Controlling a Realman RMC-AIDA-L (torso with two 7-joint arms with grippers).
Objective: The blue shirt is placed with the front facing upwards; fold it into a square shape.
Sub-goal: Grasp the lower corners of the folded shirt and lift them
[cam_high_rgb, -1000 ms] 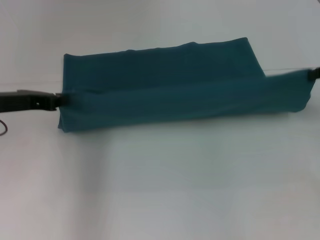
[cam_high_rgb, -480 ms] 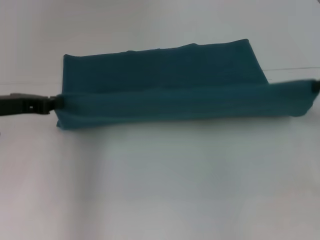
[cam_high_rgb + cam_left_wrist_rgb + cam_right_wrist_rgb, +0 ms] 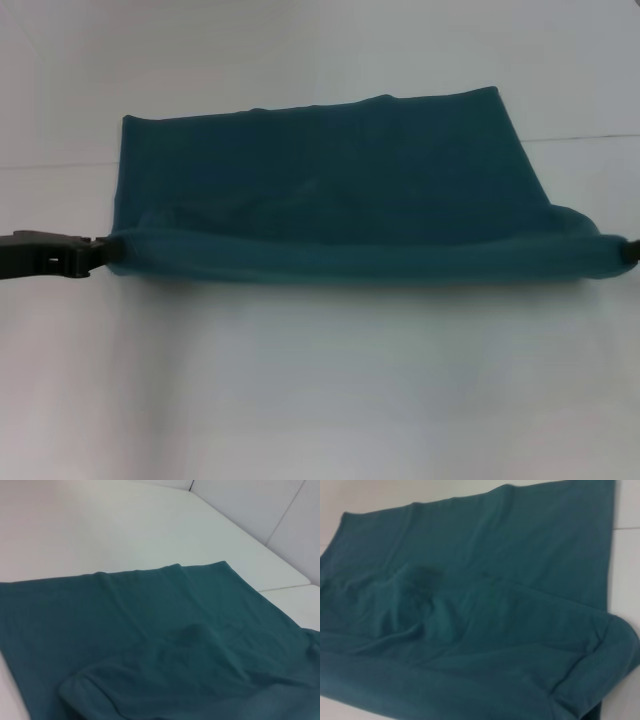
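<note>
While the blue shirt [image 3: 330, 185] lies spread across the white desk [image 3: 320, 380], its near edge is doubled into a thick rolled band running the full width in the head view. That band is held off the surface at both ends. The left end effector [image 3: 100, 254] sits at the band's left tip, its dark body extending out to the frame edge, and it appears clamped on the cloth there. The right end effector [image 3: 632, 250] is only a sliver at the frame's right margin, touching the band's right tip; whether it is clenched on the fabric cannot be told from so little of it.

Behind the band the shirt's far layer rests flat on the desk, plain teal, with its far edge slightly wavy and its right side slanting outward toward the near corner. No print shows on the exposed surface.

The left wrist view shows the shirt [image 3: 150, 645] as a broad teal sheet with one soft bump near the middle and a folded lip in the foreground. The right wrist view shows the same shirt [image 3: 470, 605], creased, with a rounded doubled corner lifted at one side.
</note>
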